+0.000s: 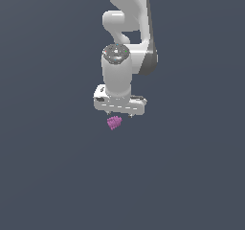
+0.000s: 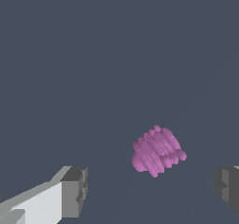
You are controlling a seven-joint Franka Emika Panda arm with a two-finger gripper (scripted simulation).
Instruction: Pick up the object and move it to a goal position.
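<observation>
The jaws stand wide apart, as I read it from the wrist view: one grey fingertip (image 2: 74,192) sits at one side of the picture and the other at the far side, with a broad stretch of bare surface between them. Nothing is held between them. I mark the gripper (image 2: 151,190) midway between those two tips.

The magenta-pink ridged block (image 2: 158,151) lies in that gap on my wrist feed, closer to the fingertip at the far edge than to the white-backed one, and touching neither. It looks lumpy, with rows of small rounded ridges running across it, and it is turned at a slant to the line between the fingertips.

In the exterior view I see the white Panda arm (image 1: 127,28) reaching down from the top of the picture, its wrist pointing downward. The gripper (image 1: 119,114) hangs just above the block (image 1: 114,123), which shows right beneath the white hand body, a little toward the exterior view's left of its middle. From this angle the fingers are mostly hidden under the hand.

Everything sits on a plain dark slate-blue desk (image 1: 57,176).
</observation>
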